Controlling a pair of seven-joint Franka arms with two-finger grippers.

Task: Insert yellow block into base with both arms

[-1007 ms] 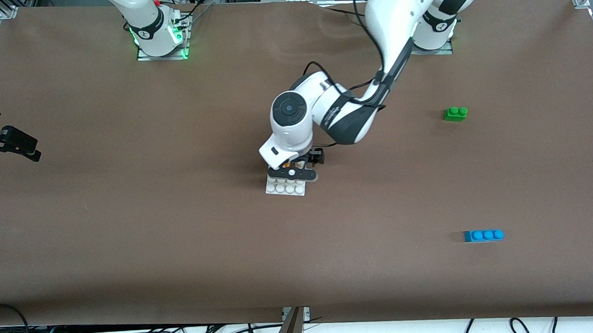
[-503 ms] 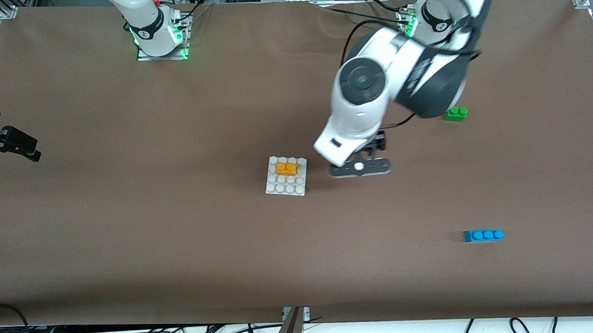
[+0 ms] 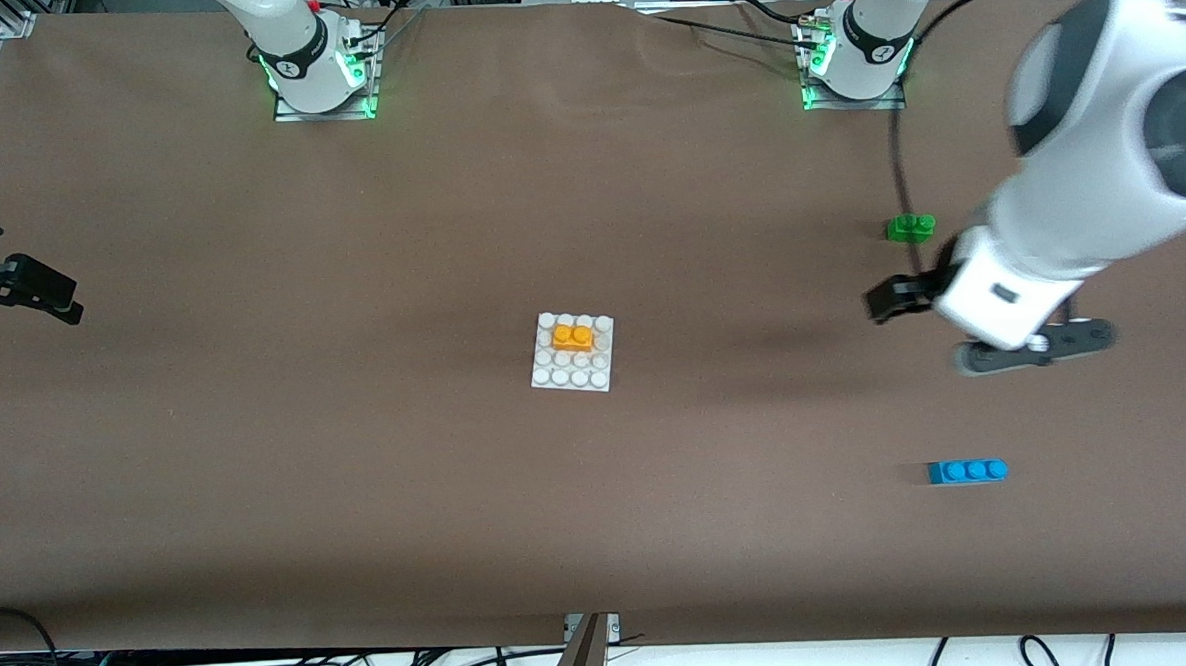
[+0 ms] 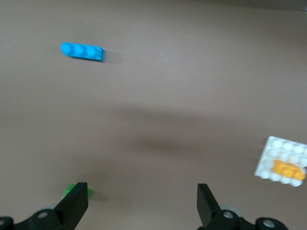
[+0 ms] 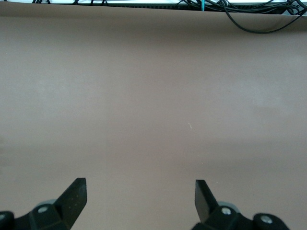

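Note:
The yellow block (image 3: pixel 573 337) sits pressed onto the white studded base (image 3: pixel 555 378) in the middle of the table, on the rows farther from the front camera. The left wrist view shows the same block (image 4: pixel 288 170) on the base (image 4: pixel 274 154), well apart from my left gripper (image 4: pixel 142 203). That gripper (image 3: pixel 1034 346) hangs open and empty over bare table, toward the left arm's end. My right gripper (image 5: pixel 139 199) is also open and empty, and waits at the right arm's end of the table (image 3: pixel 13 288).
A green two-stud brick (image 3: pixel 911 227) lies close to the left hand; one left fingertip partly hides that brick (image 4: pixel 72 191). A blue three-stud brick (image 3: pixel 967 471) lies nearer the front camera; the left wrist view shows this brick (image 4: pixel 81 51) too. Cables hang along the table's front edge.
My left gripper has let go of the yellow block, risen off the base and swung away toward the left arm's end. The block stays on the base. The right arm has not moved.

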